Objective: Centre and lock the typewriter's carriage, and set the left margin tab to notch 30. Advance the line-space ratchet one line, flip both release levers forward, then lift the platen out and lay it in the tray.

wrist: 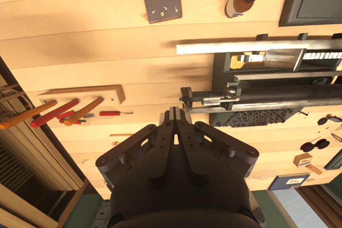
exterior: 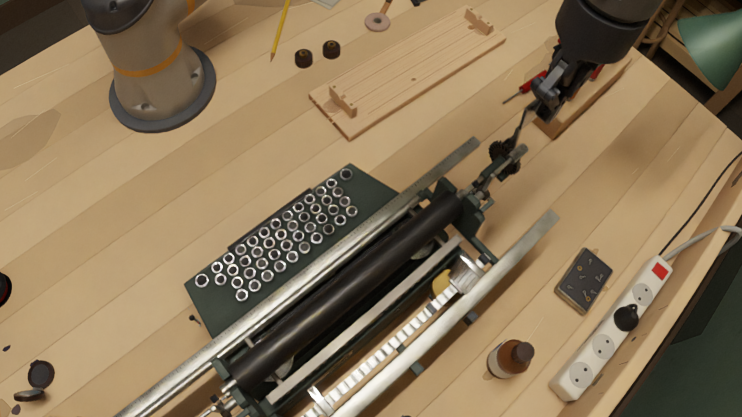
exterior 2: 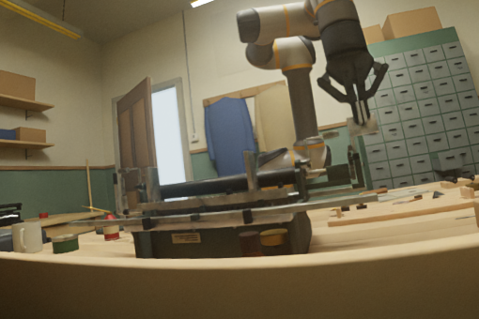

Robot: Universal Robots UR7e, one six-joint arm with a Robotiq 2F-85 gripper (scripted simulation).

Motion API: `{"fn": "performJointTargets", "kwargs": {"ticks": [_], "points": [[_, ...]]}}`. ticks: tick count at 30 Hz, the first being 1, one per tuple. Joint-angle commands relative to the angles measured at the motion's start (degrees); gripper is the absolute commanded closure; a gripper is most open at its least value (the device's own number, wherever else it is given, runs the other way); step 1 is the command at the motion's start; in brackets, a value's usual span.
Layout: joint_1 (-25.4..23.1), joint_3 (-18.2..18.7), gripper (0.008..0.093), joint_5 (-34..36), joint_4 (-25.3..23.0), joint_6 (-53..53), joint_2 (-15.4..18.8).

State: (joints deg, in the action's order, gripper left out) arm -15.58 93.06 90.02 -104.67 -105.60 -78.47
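Observation:
The black platen [exterior: 345, 292] sits in the typewriter's [exterior: 306, 281] carriage, which is centred on the machine. A knob and lever [exterior: 506, 158] stick out at the carriage's right end. My gripper [wrist: 174, 113] hangs above and just beyond that end, its fingertips pushing the lever. It is closed and holds nothing. The wooden tray [exterior: 407, 70] lies empty on the bench behind the typewriter. The toothed margin rack [exterior: 394, 339] runs along the machine's near side.
A wooden tool block [wrist: 82, 94] with screwdrivers lies below the gripper. A power strip [exterior: 613, 330], a small dark box [exterior: 583, 280] and a brown bottle [exterior: 509, 358] lie right of the typewriter. The robot base [exterior: 153, 40] stands at the back left.

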Motion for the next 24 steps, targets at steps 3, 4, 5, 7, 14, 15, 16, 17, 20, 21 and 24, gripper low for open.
{"fn": "performJointTargets", "kwargs": {"ticks": [3, 4, 5, 7, 14, 15, 16, 17, 20, 21, 24], "points": [[0.0, 0.2, 0.0934, 0.0, 0.0, 0.0, -0.2], [-0.1, 0.2, 0.0934, 0.0, 0.0, 0.0, -0.3], [-0.1, 0.3, 0.0934, 0.0, 0.0, -0.1, -0.3], [-0.1, 0.5, 0.0934, 0.0, 0.0, -0.1, -0.4], [-0.2, 0.9, 0.0934, 0.0, -0.1, -0.2, -0.8], [-0.2, 1.0, 0.0934, 0.0, -0.1, -0.2, -0.9], [-0.2, 1.1, 0.0934, 0.0, -0.1, -0.2, -1.0], [-0.2, 1.2, 0.0934, 0.0, -0.2, -0.2, -1.0], [-0.3, 1.4, 0.0934, 0.0, -0.2, -0.3, -1.2], [-0.3, 1.4, 0.0934, 0.0, -0.2, -0.3, -1.2], [-0.3, 1.5, 0.0934, 0.0, -0.3, -0.3, -1.3]]}}
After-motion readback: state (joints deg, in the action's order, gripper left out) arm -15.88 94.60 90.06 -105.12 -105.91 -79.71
